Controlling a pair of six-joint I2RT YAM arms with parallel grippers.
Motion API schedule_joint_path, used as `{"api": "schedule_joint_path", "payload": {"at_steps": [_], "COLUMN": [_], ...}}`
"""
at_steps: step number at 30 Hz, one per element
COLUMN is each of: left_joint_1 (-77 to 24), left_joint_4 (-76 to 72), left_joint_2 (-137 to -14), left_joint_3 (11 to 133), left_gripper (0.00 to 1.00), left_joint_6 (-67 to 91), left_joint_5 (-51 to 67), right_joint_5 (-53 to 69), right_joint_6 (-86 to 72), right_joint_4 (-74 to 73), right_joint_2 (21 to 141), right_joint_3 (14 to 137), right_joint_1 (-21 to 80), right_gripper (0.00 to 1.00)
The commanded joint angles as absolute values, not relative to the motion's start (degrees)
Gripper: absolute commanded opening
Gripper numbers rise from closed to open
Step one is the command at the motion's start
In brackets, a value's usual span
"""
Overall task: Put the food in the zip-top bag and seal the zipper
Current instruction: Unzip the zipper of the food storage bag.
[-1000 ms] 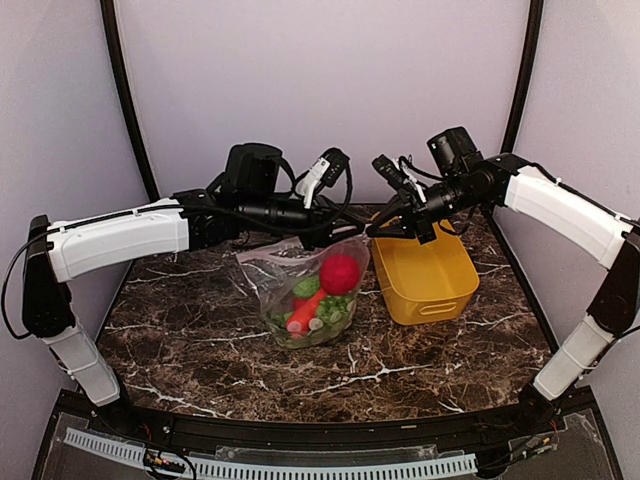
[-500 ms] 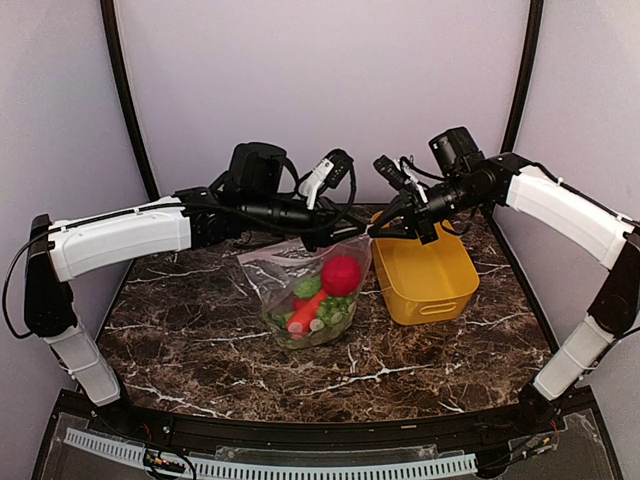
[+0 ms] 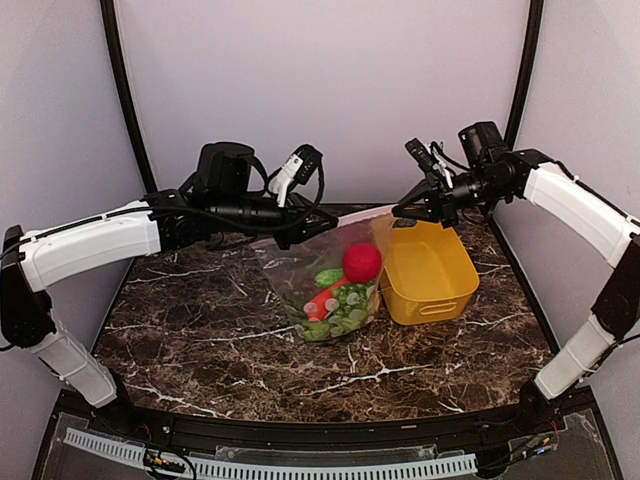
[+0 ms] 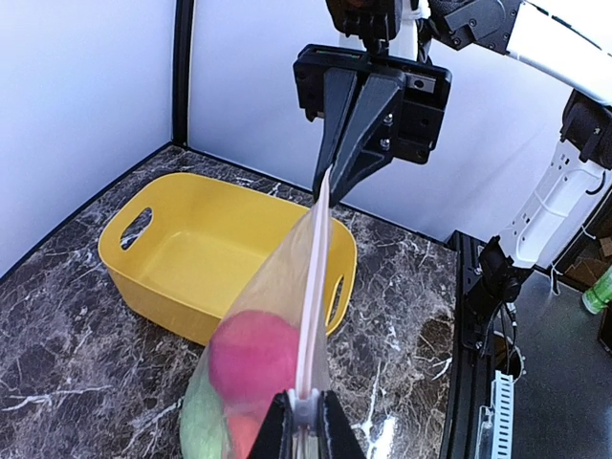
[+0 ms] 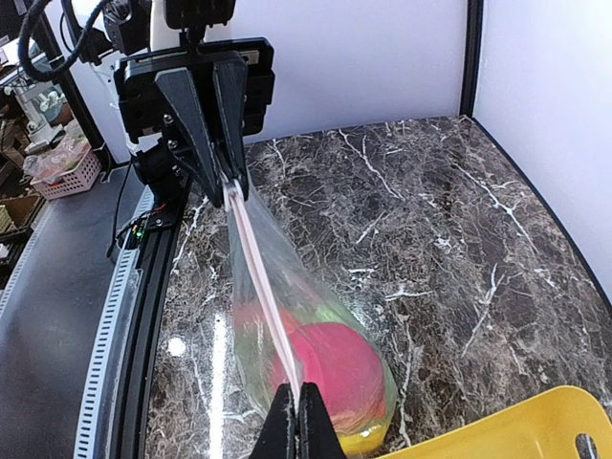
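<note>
The left tool (image 3: 298, 233) is pinching the zipper (image 4: 311, 296) partway along, its fingers closed flat on the pale strip. The right tool (image 3: 402, 212) is gripping the right end, its jaws likewise closed on the strip. Between them the zipper is stretching taut in a straight line above the marble surface (image 3: 200, 320), sloping up toward the right. The zip-top bag (image 3: 295, 272) is hanging below that line, left of the yellow basket (image 3: 440, 300) and just beside its near-left corner. Whether the bag's bottom is touching the surface cannot be told. The food is sitting inside the bag: a red round fruit (image 3: 362, 262) is lying highest, on the right, with a green piece (image 3: 328, 276) beside it, an orange-red piece (image 3: 322, 300) below, and green grapes (image 3: 350, 305) at the bottom.
</note>
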State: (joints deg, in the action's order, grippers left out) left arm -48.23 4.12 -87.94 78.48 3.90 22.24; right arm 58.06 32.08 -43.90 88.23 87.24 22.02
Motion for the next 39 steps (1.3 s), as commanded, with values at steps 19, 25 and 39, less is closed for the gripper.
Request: {"api": "schedule_joint_path", "payload": {"at_steps": [19,25,39], "left_joint_1": [-42.9,-42.6,-42.1], "left_joint_4": [14.7,14.9,13.3], "left_joint_2": [-70.5,-68.1,-67.1], "left_joint_3": [63.3,61.0,59.0], "left_gripper": [0.01,0.01,0.01], "left_joint_6": [1.8,1.9,2.3], "left_joint_5": [15.0,13.5,13.8], "right_joint_5": [56.0,55.9,55.9], "right_joint_6": [33.1,32.8,32.2], "right_joint_4": [-44.0,-43.9,-43.8], "right_joint_2": [86.3,86.3,86.3], "right_joint_3": [86.3,86.5,86.6], "right_joint_1": [14.9,14.8,14.8], "right_gripper": [0.00,0.00,0.00]}}
